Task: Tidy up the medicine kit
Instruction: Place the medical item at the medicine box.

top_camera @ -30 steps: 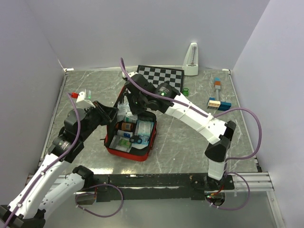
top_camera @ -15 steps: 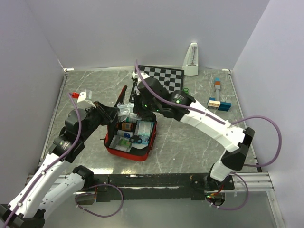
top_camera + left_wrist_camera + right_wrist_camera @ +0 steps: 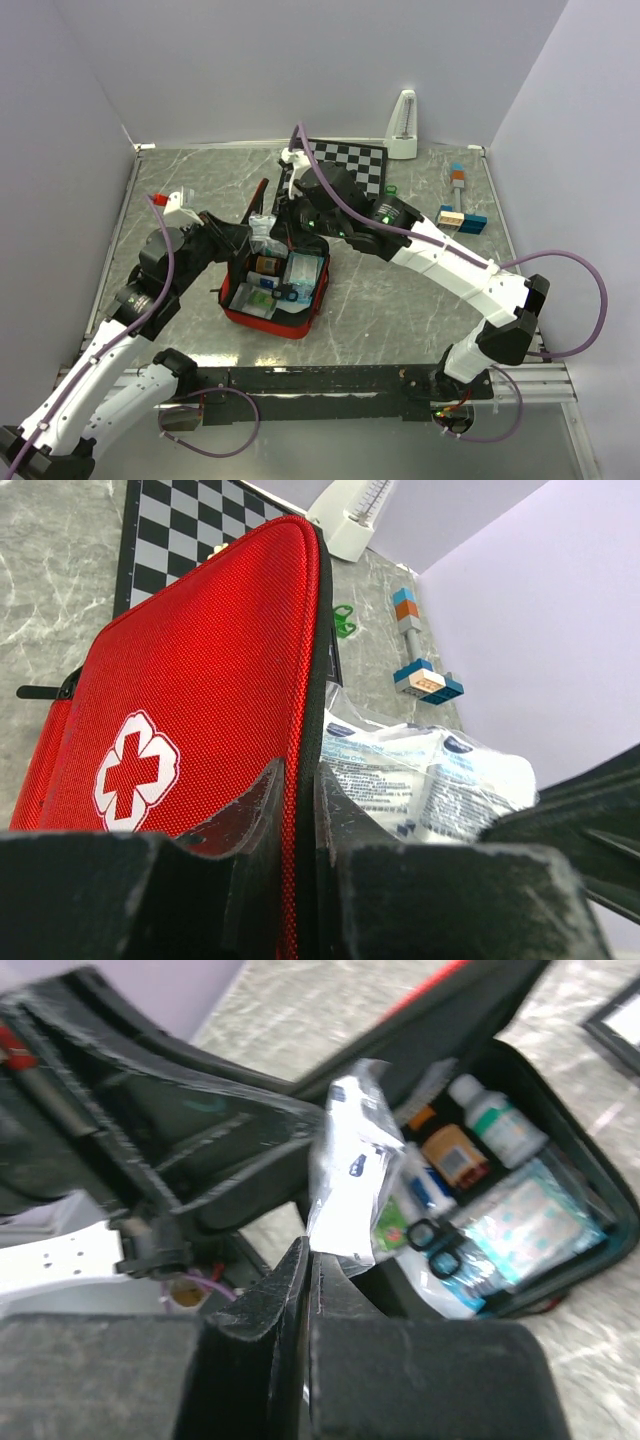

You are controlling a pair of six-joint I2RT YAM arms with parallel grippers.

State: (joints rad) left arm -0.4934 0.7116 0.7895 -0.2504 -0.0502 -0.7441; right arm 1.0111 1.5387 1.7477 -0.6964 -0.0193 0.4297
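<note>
The medicine kit (image 3: 290,325) lies open, red outside and black inside. My left gripper (image 3: 240,238) is shut on the edge of its upright lid (image 3: 200,680), one finger on each side of the red rim (image 3: 300,770). The lid shows a white cross (image 3: 135,770). My right gripper (image 3: 283,222) is shut on a clear plastic packet (image 3: 350,1175) and holds it above the kit's back left part, beside the lid. The packet (image 3: 420,780) also shows just right of the lid. Inside the kit are a brown bottle (image 3: 455,1155), a white bottle (image 3: 497,1120), scissors (image 3: 440,1245) and flat packs (image 3: 530,1225).
A black-and-white chessboard (image 3: 350,165) lies behind the kit, with a white metronome (image 3: 403,125) at the back wall. A small green item (image 3: 391,190) and coloured blocks (image 3: 460,215) lie at the right. White walls close in the table.
The right arm's forearm and elbow have swung to the right and nearer, and its wrist has shifted right, still holding the packet over the kit. The left gripper has kept the lid upright.
</note>
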